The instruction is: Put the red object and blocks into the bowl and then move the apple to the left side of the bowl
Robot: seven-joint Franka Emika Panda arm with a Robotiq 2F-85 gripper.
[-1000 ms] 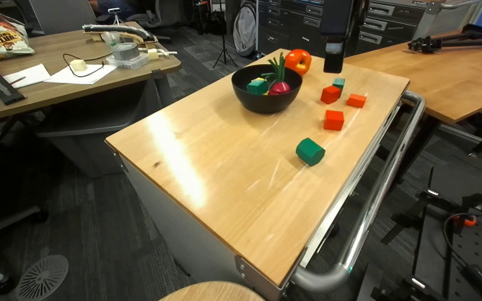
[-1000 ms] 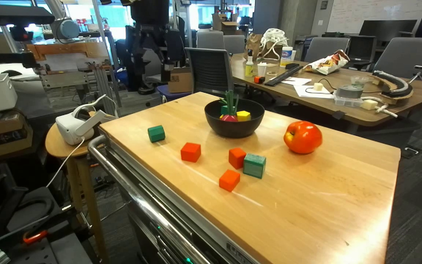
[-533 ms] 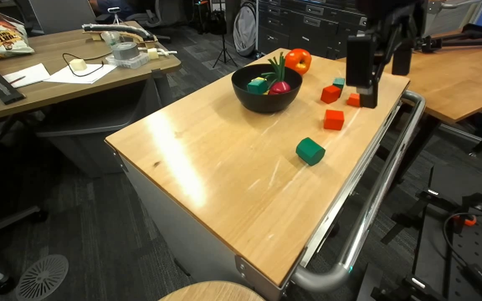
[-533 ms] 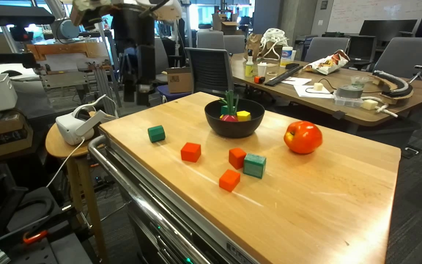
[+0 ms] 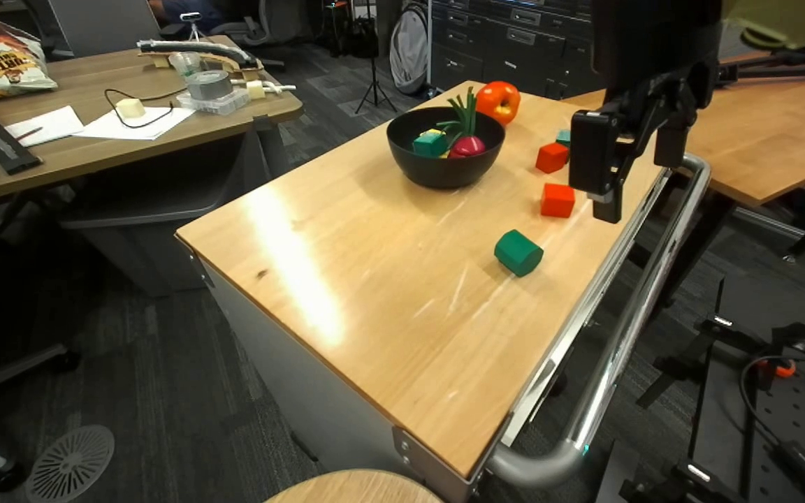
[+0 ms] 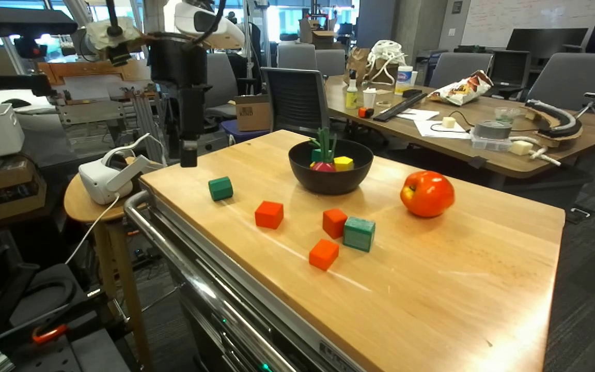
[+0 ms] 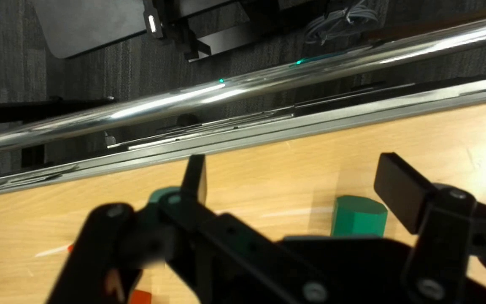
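Note:
The black bowl [image 5: 444, 173] holds the red object [image 5: 467, 146], its green leaves up, with a green block [image 5: 430, 144] and a yellow block [image 6: 344, 164]. On the table are a green hexagonal block [image 6: 220, 188], a second green block [image 6: 359, 234] and three red-orange blocks [image 6: 269, 214], [image 6: 334, 222], [image 6: 324, 254]. The apple [image 6: 426, 194] rests beside the bowl; it also shows in an exterior view [image 5: 498, 103]. My gripper [image 7: 298, 185] is open and empty, above the table by the handle edge. In the wrist view the hexagonal block [image 7: 359, 217] lies below, near one finger, partly hidden.
A metal handle bar [image 5: 626, 342] runs along one table edge. A stool with a white headset [image 6: 104, 181] stands by a table corner. A cluttered second table [image 6: 406, 121] stands beyond the bowl. The arm hides a red-orange block in an exterior view.
My gripper has come down and moved from near above the green hexagonal block toward the handle edge, turning as it moved. The bowl, apple and blocks stay put.

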